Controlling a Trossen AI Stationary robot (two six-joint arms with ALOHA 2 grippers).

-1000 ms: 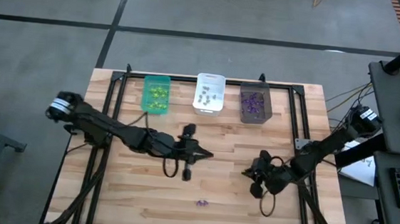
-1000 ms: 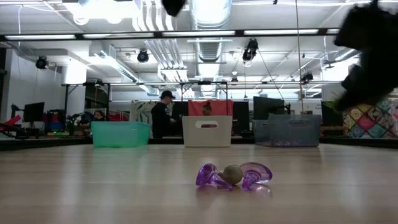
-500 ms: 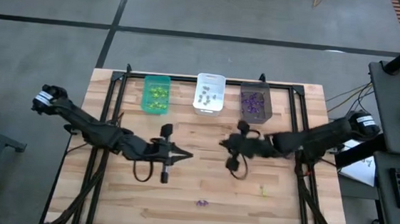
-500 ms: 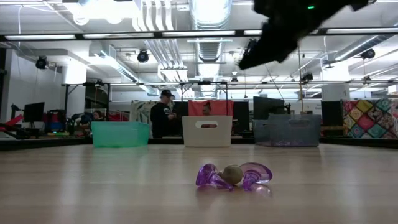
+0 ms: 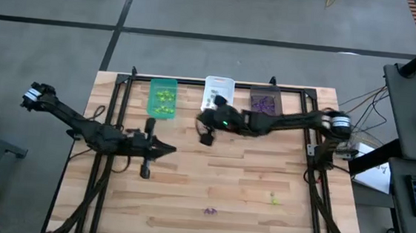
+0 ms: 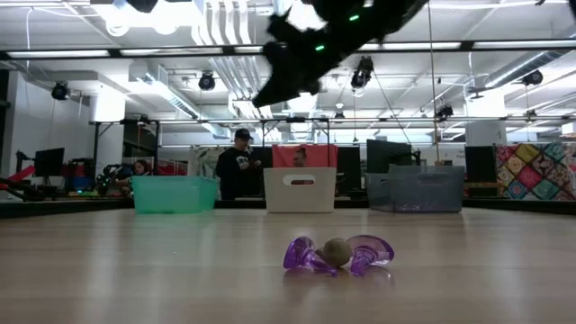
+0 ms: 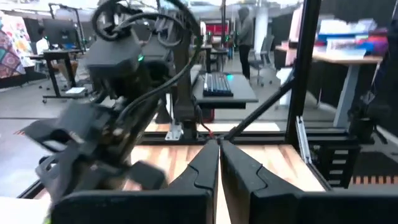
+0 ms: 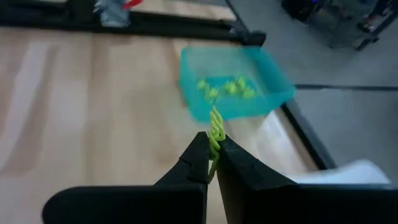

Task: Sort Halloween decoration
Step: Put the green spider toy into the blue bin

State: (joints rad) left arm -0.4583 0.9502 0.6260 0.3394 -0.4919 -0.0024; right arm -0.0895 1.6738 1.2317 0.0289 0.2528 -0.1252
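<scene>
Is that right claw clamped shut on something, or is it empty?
Shut and holding: the right gripper pinches a yellow-green trinket between its fingers, near the green bin.

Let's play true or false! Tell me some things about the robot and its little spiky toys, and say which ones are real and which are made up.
1. The right gripper is pinching a yellow-green trinket. True.
2. The green bin is empty. False: yellow-green trinkets lie in it.
3. A purple trinket lies on the table, away from the bins. True.
4. The left gripper is wide open. False: it is shut, with nothing in it.
5. The white bin stands between the green bin and the grey bin. True.
6. The right gripper hangs over the grey bin. False: it is in front of the white bin, towards the green one.
</scene>
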